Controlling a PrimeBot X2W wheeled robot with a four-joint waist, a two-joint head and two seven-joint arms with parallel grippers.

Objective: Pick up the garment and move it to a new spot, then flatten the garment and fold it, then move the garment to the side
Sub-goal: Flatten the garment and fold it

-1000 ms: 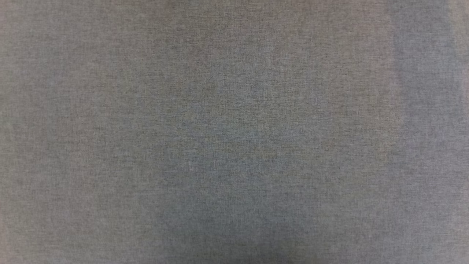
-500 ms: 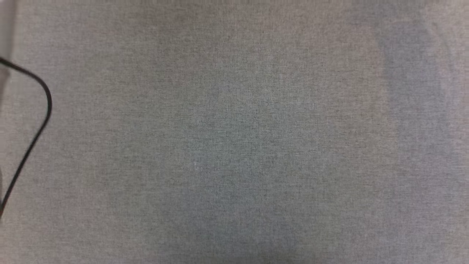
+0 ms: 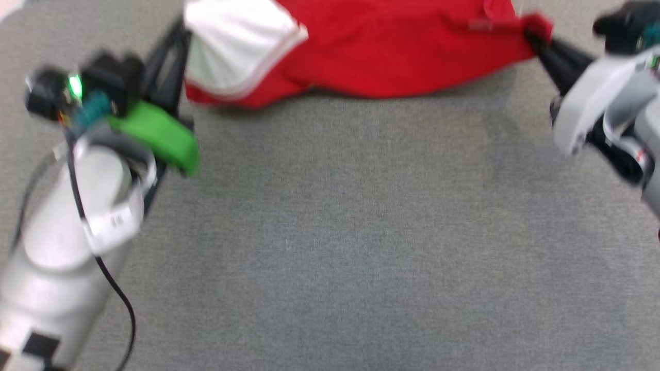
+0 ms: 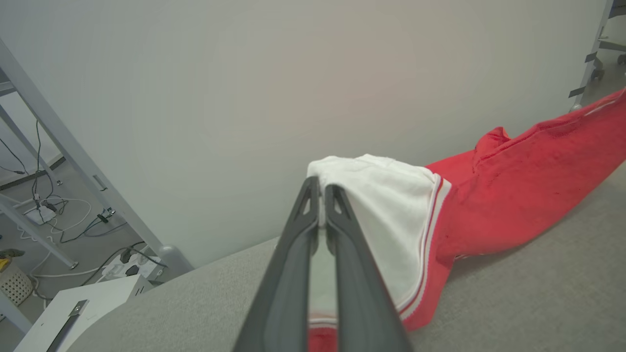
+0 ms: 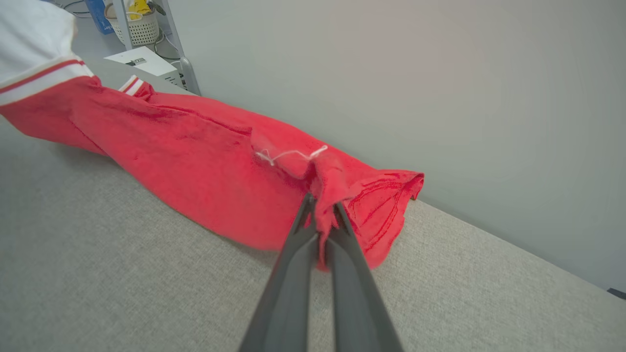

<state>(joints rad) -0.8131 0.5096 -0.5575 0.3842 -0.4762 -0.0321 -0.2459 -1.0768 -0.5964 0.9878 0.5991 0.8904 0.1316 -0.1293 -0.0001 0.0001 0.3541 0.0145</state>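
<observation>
Grey surface [image 3: 330, 232]; garment [image 3: 392, 46] was stretched across the frame's top.
I saw my left tool [image 4: 319, 187] clamped on its white sleeve [image 4: 386, 205] and my right tool [image 5: 320, 208] pinching red cloth.

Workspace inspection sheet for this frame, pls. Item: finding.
Surface: grey fabric tabletop, flat.
Job's things: red garment with white sleeves, bunched and stretched along the far edge.
Clutter: nothing seen.
Hands: left hand shut on its white-sleeve end; right hand shut on its red end.
Cables: black cable down the left arm; loose floor cables.
Surroundings: pale wall, metal frame, white box, basket.
</observation>
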